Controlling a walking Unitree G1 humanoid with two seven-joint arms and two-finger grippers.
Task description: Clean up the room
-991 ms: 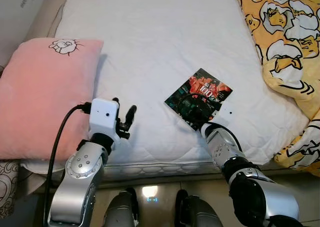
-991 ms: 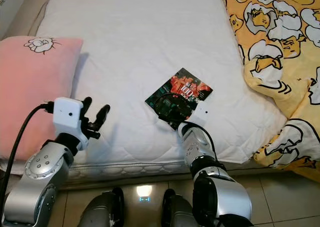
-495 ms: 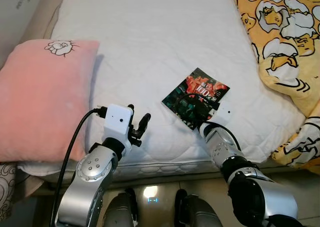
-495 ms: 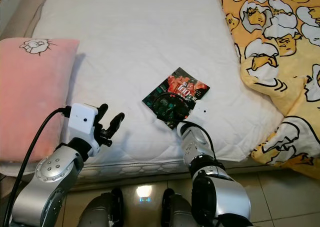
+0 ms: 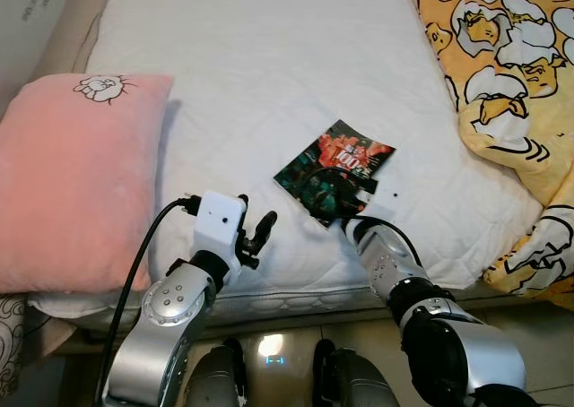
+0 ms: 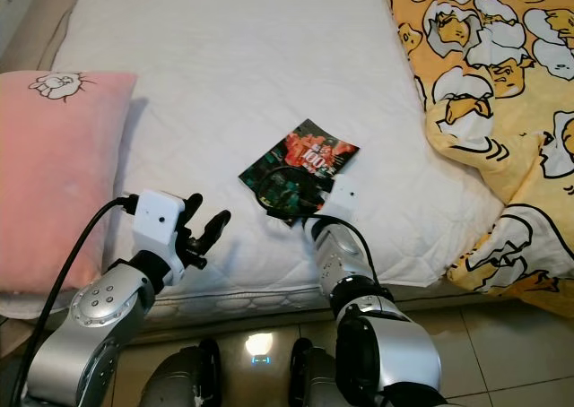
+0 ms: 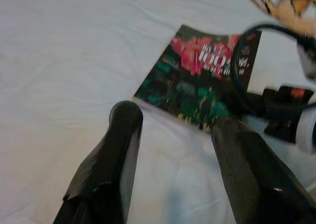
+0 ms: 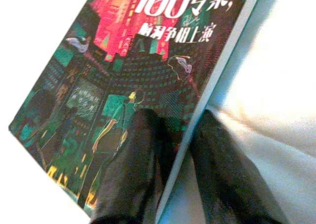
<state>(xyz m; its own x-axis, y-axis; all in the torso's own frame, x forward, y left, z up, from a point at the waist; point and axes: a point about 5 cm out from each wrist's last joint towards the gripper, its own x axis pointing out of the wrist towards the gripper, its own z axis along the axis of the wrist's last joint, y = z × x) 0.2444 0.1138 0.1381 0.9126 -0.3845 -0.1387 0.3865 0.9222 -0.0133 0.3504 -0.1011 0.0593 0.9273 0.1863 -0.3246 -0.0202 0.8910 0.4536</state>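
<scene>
At the far left, a pink pillow [image 5: 76, 178] with a small cartoon drawing near its top corner lies on the bed [image 5: 260, 75], its near end reaching the mattress edge. A black cable runs along the left arm to the white camera box on its wrist.

Just right of the pillow, the left pincer [image 5: 256, 232] hovers low over the white quilted sheet near the front edge of the bed. Its two black fingers [image 7: 118, 150] are spread wide with nothing between them, and they point toward the book.

Right of that, near the middle of the bed's front part, lies a thin paperback book [image 5: 332, 169] with a dark cover of green city scenes, a red patch and white lettering that includes "100". Its right side is tilted up off the sheet, and it is turned at an angle to the bed's edge.

The right pincer [image 8: 170, 140] is at the book's near corner. In the right wrist view one finger [image 8: 133, 160] rests on top of the cover and the other lies on the sheet side of the book's pale edge, so the pincer is pinching the book between them. The silver right arm reaches up from the bottom of the head views.

At the far right, a yellow duvet [image 5: 507, 75] printed with cartoon egg figures is bunched along the bed's right side and hangs over its corner, well apart from the book.
</scene>
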